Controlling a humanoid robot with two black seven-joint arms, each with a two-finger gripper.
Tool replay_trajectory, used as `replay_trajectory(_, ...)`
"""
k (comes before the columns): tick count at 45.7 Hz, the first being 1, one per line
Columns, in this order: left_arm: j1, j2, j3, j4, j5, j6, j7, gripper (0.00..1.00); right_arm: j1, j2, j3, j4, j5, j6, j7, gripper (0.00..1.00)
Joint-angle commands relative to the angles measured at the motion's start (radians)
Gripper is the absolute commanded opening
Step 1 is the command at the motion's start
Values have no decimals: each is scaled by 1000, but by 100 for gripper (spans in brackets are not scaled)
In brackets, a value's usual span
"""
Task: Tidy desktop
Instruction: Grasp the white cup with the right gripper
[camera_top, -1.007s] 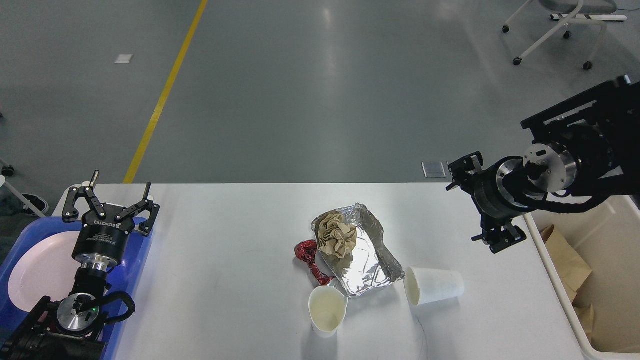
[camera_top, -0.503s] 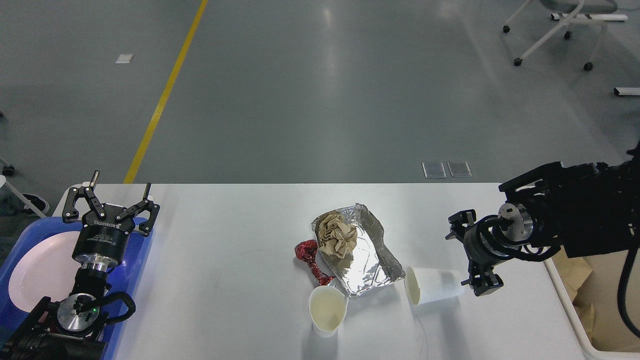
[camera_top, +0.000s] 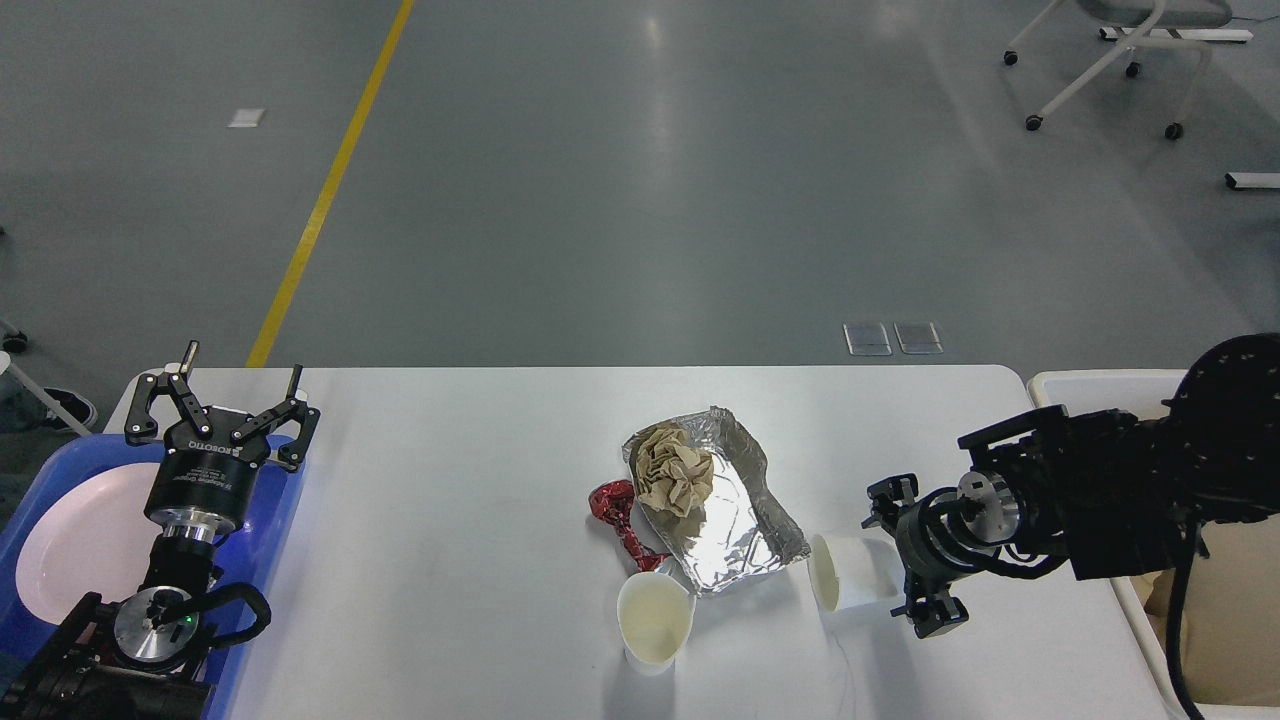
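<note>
Because the tipped paper cup (camera_top: 850, 583) lies on its side near the right of the white surface (camera_top: 450, 520), your right tool (camera_top: 905, 560) comes down from above, fingers spread around its base, not yet clenched. Your left tool (camera_top: 222, 410) waits released above the blue tray (camera_top: 262, 545) at far left.

A robotics lab or test hall: a white table (camera_top: 480, 560) stands on a wide polished grey floor (camera_top: 640, 180) marked with a yellow line (camera_top: 325, 190) (a wheeled office chair (camera_top: 1110, 60) sits far right).
</note>
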Motion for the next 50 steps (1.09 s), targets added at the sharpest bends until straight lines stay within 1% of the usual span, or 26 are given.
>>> replay_trajectory(1,0,0,0,0,0,0,0,96,-19,9,10,-22,2,0,-9,100)
replay_trajectory(18,0,0,0,0,0,0,0,96,-36,9,31,-35,7,0,-12,99)
replay_trajectory(20,0,0,0,0,0,0,2,96,-39,9,38,-35,7,-2,-12,99)
replay_trajectory(22,0,0,0,0,0,0,0,96,-44,9,44,-38,8,-2,-12,96)
replay_trajectory(23,0,0,0,0,0,0,2,96,-47,9,47,-44,10,-3,-12,93)
replay_trajectory(25,0,0,0,0,0,0,0,96,-50,9,53,-52,10,-2,-12,84)
replay_trajectory(26,0,0,0,0,0,0,0,96,-53,9,56,-53,10,-2,-12,72)
replay_trajectory(29,0,0,0,0,0,0,2,96,-59,9,59,-53,7,-2,-10,55)
replay_trajectory(33,0,0,0,0,0,0,0,96,-61,9,59,-53,4,0,-10,26)
replay_trajectory(36,0,0,0,0,0,0,0,96,-64,9,59,-53,2,0,-10,9)
replay_trajectory(37,0,0,0,0,0,0,0,96,-65,9,59,-53,2,0,-10,5)
replay_trajectory(39,0,0,0,0,0,0,0,96,-64,9,59,-53,2,0,-10,0)
replay_trajectory(50,0,0,0,0,0,0,2,96,-50,8,58,-44,-16,1,-12,0)
